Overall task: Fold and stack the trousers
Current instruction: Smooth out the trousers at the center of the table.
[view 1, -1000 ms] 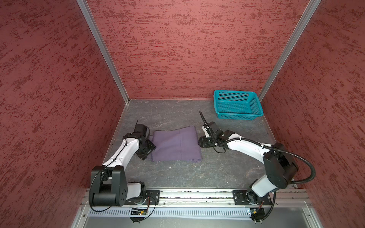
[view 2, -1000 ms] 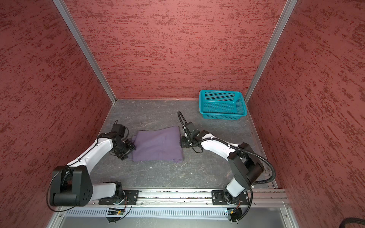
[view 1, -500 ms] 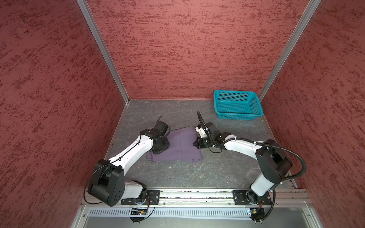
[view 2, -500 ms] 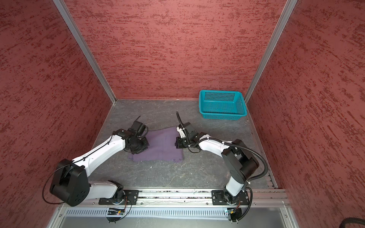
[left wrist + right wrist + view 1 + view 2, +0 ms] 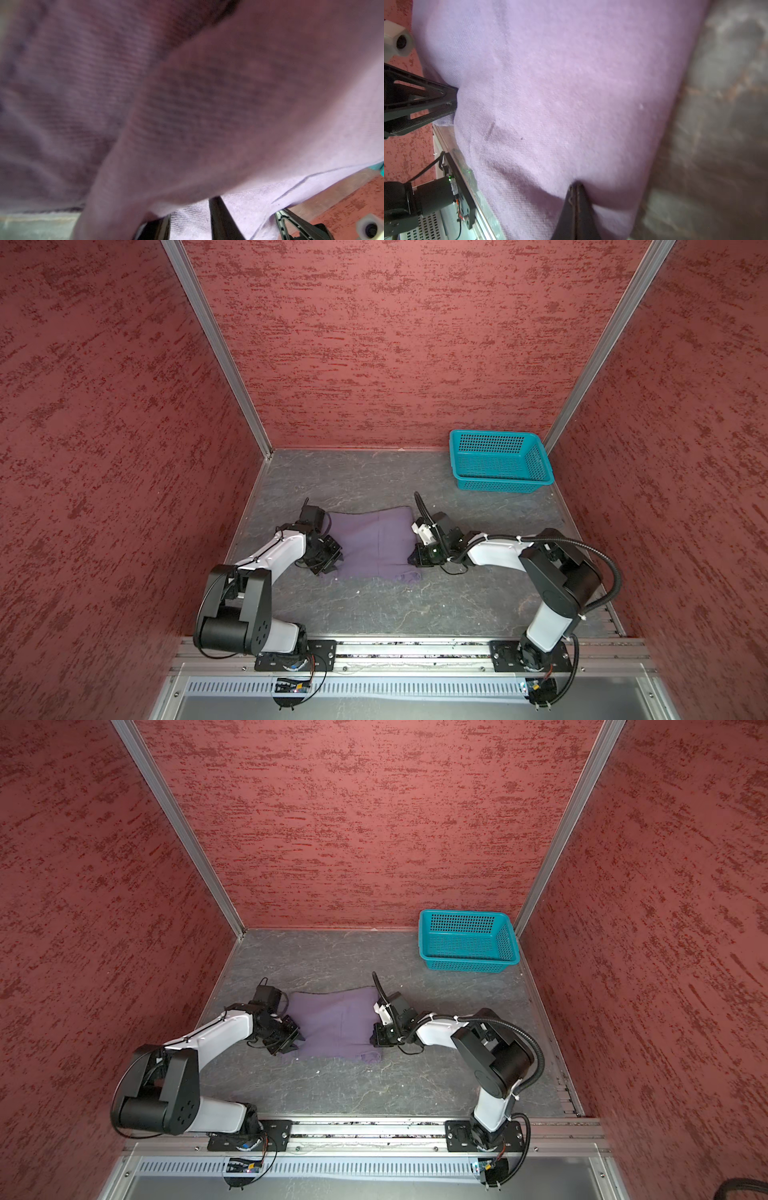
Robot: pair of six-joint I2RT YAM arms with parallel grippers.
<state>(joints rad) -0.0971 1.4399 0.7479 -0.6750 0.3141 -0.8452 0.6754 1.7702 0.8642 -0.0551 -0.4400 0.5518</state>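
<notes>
On the grey worktop (image 5: 374, 605), left claw (image 5: 297, 1044) (part-open) is at eight o'clock on the dusty-purple cloth trousers (image 5: 374, 539) and shut right claw pinches them at four o'clock; best lift level.

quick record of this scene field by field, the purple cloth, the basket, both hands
garment: dusty-purple cloth trousers, folded to a rough rectangle, lying on the grey marbled table
container: teal perforated plastic basket, far right corner, empty, apart from the trousers
left hand: at the trousers' left edge, cloth draped over its camera; grip unclear
right hand: shut, pinching a pucker at the trousers' right edge
trousers in basket: no
</notes>
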